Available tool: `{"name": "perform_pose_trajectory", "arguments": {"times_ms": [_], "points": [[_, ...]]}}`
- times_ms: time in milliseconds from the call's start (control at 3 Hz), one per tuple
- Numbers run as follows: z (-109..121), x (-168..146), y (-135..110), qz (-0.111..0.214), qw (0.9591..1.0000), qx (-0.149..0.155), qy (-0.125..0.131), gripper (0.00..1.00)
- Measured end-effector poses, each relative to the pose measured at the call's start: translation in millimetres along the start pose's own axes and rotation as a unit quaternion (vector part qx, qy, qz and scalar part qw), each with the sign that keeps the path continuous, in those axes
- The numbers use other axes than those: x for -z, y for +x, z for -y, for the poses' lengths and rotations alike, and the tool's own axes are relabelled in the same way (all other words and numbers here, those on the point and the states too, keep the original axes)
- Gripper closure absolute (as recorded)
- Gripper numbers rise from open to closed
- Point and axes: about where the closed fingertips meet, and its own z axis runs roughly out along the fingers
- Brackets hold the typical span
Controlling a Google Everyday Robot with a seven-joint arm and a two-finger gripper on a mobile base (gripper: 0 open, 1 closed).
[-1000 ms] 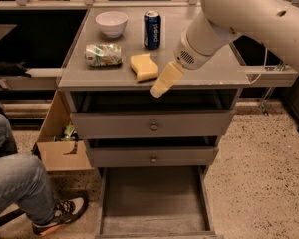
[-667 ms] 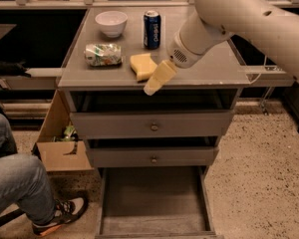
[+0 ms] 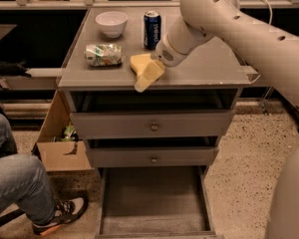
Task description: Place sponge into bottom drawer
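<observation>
The pale yellow sponge (image 3: 139, 62) lies on the grey cabinet top (image 3: 209, 66), near its front edge, left of the middle. My gripper (image 3: 148, 75) hangs from the large white arm that comes in from the upper right. It sits right at the sponge's front right side and overlaps it in the camera view. The bottom drawer (image 3: 154, 200) is pulled open at the foot of the cabinet, with a bare grey floor.
A white bowl (image 3: 111, 23), a blue soda can (image 3: 152, 29) and a green-and-white can lying on its side are on the cabinet top. Two shallower drawers with knobs (image 3: 153, 127) are slightly open. A cardboard box (image 3: 60, 143) and a seated person's leg and shoe (image 3: 25, 193) are at the left.
My gripper has moved left along the cabinet's front edge, from right of the sponge to right against it. The sponge has not moved.
</observation>
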Motion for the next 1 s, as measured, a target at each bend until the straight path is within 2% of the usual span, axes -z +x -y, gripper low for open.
{"name": "perform_pose_trajectory", "arguments": {"times_ms": [333, 667, 1000], "points": [[7.8, -13.0, -4.4, 0.002, 1.0000, -0.007, -0.003, 0.00], [11.1, -24.8, -7.7, -0.002, 0.9998, -0.014, -0.012, 0.18], [12.8, -32.4, -9.0, -0.002, 0.9997, -0.018, -0.018, 0.41]]}}
